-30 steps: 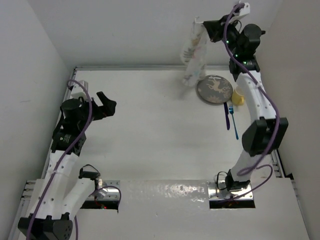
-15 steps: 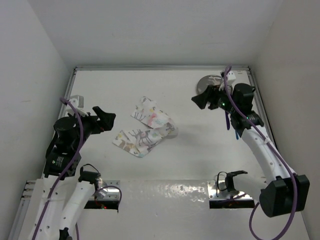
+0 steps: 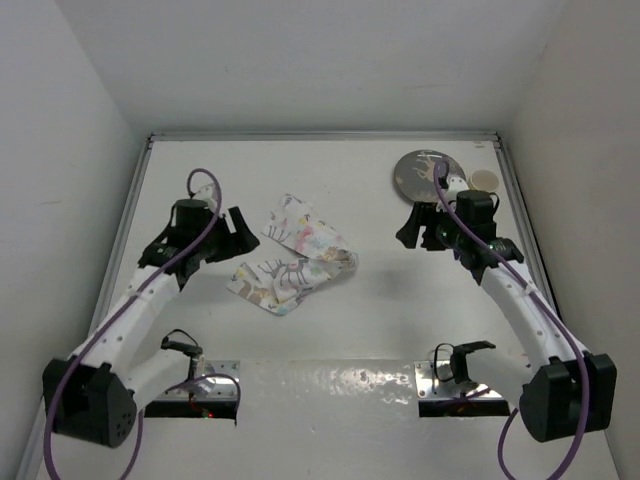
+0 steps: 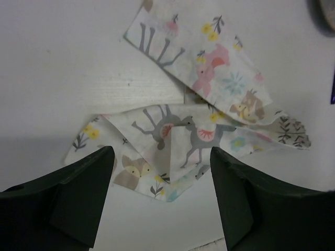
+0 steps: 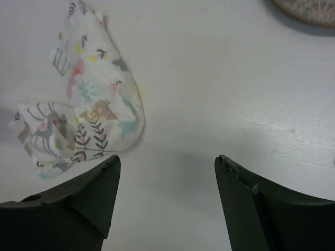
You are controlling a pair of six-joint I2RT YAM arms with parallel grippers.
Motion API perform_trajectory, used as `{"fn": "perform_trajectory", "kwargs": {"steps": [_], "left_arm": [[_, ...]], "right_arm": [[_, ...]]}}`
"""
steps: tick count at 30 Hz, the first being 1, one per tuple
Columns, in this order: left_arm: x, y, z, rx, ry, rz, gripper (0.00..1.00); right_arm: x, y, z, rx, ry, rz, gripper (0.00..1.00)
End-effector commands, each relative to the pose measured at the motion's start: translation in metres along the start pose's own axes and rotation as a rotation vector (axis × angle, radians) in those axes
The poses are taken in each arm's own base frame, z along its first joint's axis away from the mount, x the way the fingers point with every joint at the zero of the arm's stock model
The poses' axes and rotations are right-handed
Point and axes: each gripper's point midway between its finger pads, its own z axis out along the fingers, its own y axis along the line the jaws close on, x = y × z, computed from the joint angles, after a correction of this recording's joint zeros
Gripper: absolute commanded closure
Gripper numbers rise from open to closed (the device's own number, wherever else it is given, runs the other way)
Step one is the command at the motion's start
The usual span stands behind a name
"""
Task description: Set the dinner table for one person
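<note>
White walls box in the white table (image 3: 380, 300), which fills the floor of the enclosure beneath both arms; near its middle the cloth (image 3: 295, 255) now lies in a crumpled, folded-over heap. A second ago the right gripper (image 3: 405, 225) held that cloth up high at the far right, above the plate (image 3: 428, 178); it has since swung inward and let go, and it now stands with jaws well apart and nothing between them, to the right of the cloth and clear of it. The left gripper (image 3: 245, 230) has come in from the left side; its wrist view shows the jaws spread wide over the cloth's left-hand folds, holding nothing; whether the tips touch the fabric I cannot tell. The plate and a cup (image 3: 487, 179) sit near the far right corner, well apart from the cloth. So the cloth has reached the centre but is not laid flat; spreading it looks like the step in hand, probably with each gripper taking an opposite edge; the plate likely waits until that is done.
</note>
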Motion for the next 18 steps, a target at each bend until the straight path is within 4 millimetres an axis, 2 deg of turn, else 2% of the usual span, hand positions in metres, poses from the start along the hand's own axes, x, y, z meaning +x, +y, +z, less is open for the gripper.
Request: {"fn": "perform_trajectory", "kwargs": {"steps": [1,2,4,5,8,10,11,14,18], "left_arm": [[0.001,-0.013,0.029,-0.004,0.006,-0.019,0.28],[0.012,-0.013,0.045,-0.016,0.053,-0.016,0.28],[0.010,-0.018,0.058,-0.011,0.074,-0.013,0.29],[0.013,-0.016,0.073,-0.025,0.094,-0.012,0.29],[0.002,-0.009,0.099,-0.073,0.069,-0.015,0.29],[-0.003,-0.005,0.112,-0.101,0.059,-0.016,0.29],[0.005,0.002,0.125,-0.128,0.088,-0.018,0.29],[0.000,0.006,0.149,-0.159,0.106,-0.013,0.32],[-0.008,0.014,0.172,-0.202,0.105,0.042,0.36]], "right_arm": [[0.018,-0.004,0.010,0.007,0.048,0.070,0.28],[0.018,-0.001,0.017,-0.014,0.054,0.082,0.29],[0.017,0.003,0.024,-0.027,0.070,0.105,0.30],[0.020,0.005,0.031,-0.037,0.085,0.098,0.31],[0.023,0.010,0.042,-0.037,0.115,0.075,0.32],[0.024,0.018,0.045,-0.058,0.126,0.060,0.32],[0.024,0.019,0.047,-0.061,0.128,0.055,0.32],[0.029,0.022,0.051,-0.065,0.140,0.046,0.32],[0.033,0.029,0.051,-0.078,0.159,0.007,0.32]]}}
